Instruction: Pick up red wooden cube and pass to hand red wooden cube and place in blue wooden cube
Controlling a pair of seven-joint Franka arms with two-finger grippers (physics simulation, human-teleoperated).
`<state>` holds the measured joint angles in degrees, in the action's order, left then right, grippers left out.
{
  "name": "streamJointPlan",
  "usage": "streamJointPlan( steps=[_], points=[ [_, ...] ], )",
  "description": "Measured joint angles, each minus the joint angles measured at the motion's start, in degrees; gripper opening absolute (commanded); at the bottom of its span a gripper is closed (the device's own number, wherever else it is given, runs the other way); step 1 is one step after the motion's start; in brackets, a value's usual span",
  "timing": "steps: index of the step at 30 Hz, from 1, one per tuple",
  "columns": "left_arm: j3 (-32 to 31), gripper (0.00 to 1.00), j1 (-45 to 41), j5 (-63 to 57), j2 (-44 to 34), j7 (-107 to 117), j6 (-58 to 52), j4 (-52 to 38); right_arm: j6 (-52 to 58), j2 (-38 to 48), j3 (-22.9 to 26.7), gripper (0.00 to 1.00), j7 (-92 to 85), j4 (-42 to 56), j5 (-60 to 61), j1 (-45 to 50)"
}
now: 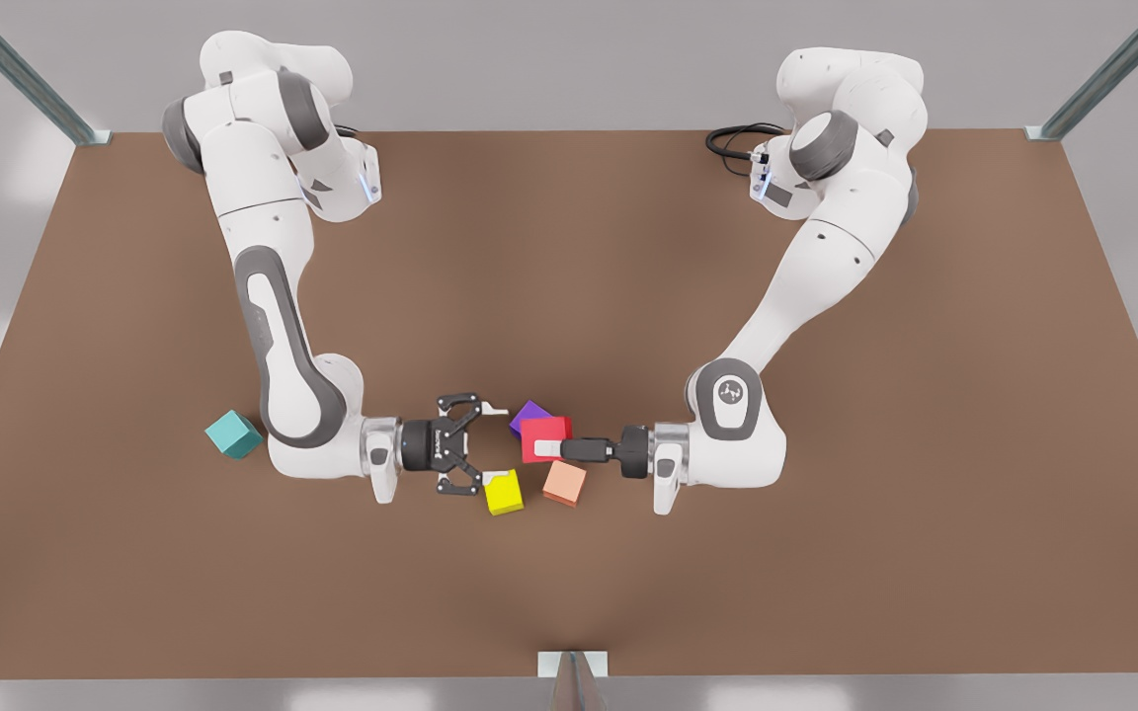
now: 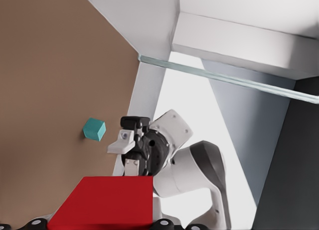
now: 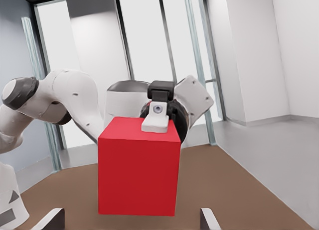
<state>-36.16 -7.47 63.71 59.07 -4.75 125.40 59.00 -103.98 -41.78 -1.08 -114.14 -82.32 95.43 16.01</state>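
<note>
Yellow cube [image 1: 504, 492]: nearest, on the table [image 1: 628, 296], just beside the peach-orange cube [image 1: 565, 483].
Left gripper [image 1: 551, 450]: level, reaching from the front view's right, clamped on the red wooden cube [image 1: 544, 437].
Red wooden cube: aloft mid-table, faces square, no long axis.
Right gripper [image 1: 492, 442]: level, facing it, fingers spread wide, empty.
Purple cube [image 1: 528, 414]: behind.
Blue wooden cube [image 1: 233, 434]: on the table, beyond the right arm's elbow.

Brown matte counter [image 1: 569, 247] spans the workspace. Grey metal frame posts [image 1: 21, 74] rise at its far corners. Pale grey walls, tall glazed panels [image 3: 144, 45] with bright daylight, glossy grey floor [image 3: 259, 145].
</note>
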Motion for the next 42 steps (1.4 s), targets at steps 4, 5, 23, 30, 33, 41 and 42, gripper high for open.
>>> streamJointPlan(
  steps=[4, 5, 23, 30, 33, 41, 42],
  points=[
    [0.0, 0.69, 0.0, 0.05, -0.06, -1.23, -0.06, 0.0, -0.29, -0.03, -0.83, 1.0, 0.31, 0.77, 0.34, 0.19],
    [0.0, 0.69, 0.0, 0.06, -0.06, -1.5, -0.07, 0.0, -0.39, -0.03, -0.92, 1.0, 0.41, 0.83, 0.39, 0.23],
    [-0.04, 0.69, -0.43, 0.1, 0.04, -4.53, 0.12, 0.09, -1.9, -0.38, -1.11, 1.0, 1.91, 1.31, 2.02, 2.58],
    [-0.01, 0.69, -0.61, 0.08, 0.27, -5.16, 0.24, 0.09, -2.98, -0.91, -1.13, 1.0, 2.41, 2.23, 2.67, 3.64],
    [0.0, 0.69, -0.62, 0.08, 0.21, -5.37, 0.27, 0.09, -3.2, -1.21, -1.11, 0.78, 2.62, 2.54, 2.86, 3.69],
    [0.0, 0.69, -0.77, 0.13, 0.25, -5.79, 0.31, 0.08, -3.45, -1.58, -1.1, 0.73, 3.1, 3.0, 2.94, 3.94],
    [-0.01, 0.69, -0.78, 0.13, 0.26, -5.83, 0.32, 0.08, -3.47, -1.56, -1.1, 0.73, 3.14, 2.99, 2.95, 3.94]
  ],
)
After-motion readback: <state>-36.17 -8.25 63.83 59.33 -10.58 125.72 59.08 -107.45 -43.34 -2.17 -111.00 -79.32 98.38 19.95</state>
